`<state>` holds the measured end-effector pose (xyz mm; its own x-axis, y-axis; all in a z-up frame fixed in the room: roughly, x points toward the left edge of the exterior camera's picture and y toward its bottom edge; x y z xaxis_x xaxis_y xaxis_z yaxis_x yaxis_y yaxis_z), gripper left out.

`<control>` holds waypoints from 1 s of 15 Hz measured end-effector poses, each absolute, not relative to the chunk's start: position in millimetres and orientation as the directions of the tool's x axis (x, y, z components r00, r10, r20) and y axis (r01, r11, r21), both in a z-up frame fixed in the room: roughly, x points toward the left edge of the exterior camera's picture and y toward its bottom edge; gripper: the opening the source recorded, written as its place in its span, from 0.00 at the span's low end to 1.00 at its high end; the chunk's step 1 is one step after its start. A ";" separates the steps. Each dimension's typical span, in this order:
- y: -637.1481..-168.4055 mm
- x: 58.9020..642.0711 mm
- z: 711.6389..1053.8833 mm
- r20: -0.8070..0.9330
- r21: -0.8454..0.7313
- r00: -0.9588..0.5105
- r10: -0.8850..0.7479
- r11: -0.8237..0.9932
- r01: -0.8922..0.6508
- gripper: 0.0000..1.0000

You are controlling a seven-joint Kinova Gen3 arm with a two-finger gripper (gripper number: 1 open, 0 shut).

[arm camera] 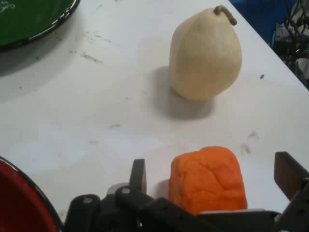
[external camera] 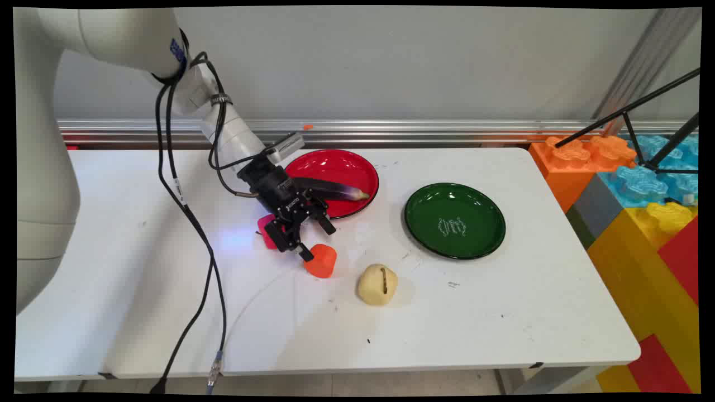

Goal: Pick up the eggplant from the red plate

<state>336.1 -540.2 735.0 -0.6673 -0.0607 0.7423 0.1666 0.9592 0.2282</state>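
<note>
My black gripper (external camera: 318, 241) hangs low over the table, open, its fingers on either side of an orange block (external camera: 321, 261) without closing on it. In the hand view the orange block (arm camera: 207, 180) sits between the two fingertips (arm camera: 138, 175), with gaps on both sides. A pale yellow pear (external camera: 377, 284) lies just beyond it on the table; the pear (arm camera: 205, 54) shows its brown stem. A pink block (external camera: 267, 231) lies behind the gripper, partly hidden by it.
A red plate (external camera: 335, 167) holding a dark purple eggplant (external camera: 335, 190) sits right behind the hand. A green plate (external camera: 454, 220) stands to the right. Big toy bricks (external camera: 642, 223) are stacked past the table's right edge. Black cables (external camera: 190, 223) hang from the arm.
</note>
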 end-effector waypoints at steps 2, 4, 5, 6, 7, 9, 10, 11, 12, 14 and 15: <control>-542.6 336.5 737.9 0.746 0.222 -0.664 -0.057 0.961 0.166 1.00; -547.4 336.6 744.0 0.753 0.210 -0.656 -0.051 0.963 0.166 1.00; -550.7 336.9 748.0 0.757 0.203 -0.652 -0.047 0.965 0.166 1.00; -554.2 337.4 751.7 0.760 0.196 -0.649 -0.043 0.967 0.165 1.00; -556.7 338.1 754.1 0.761 0.191 -0.647 -0.041 0.968 0.164 1.00; -566.0 341.6 761.4 0.765 0.176 -0.644 -0.037 0.972 0.153 1.00; -571.8 343.4 764.8 0.765 0.167 -0.643 -0.035 0.975 0.146 1.00; -576.5 344.5 766.7 0.765 0.161 -0.643 -0.033 0.977 0.141 1.00; -582.3 346.1 768.7 0.764 0.153 -0.644 -0.033 0.979 0.132 1.00; -591.6 348.1 770.8 0.762 0.141 -0.646 -0.032 0.983 0.119 1.00; -597.9 349.4 771.6 0.761 0.133 -0.648 -0.032 0.985 0.109 1.00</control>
<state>349.4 -597.9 771.6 -0.6483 -0.0315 0.7607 0.1087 0.9851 0.1334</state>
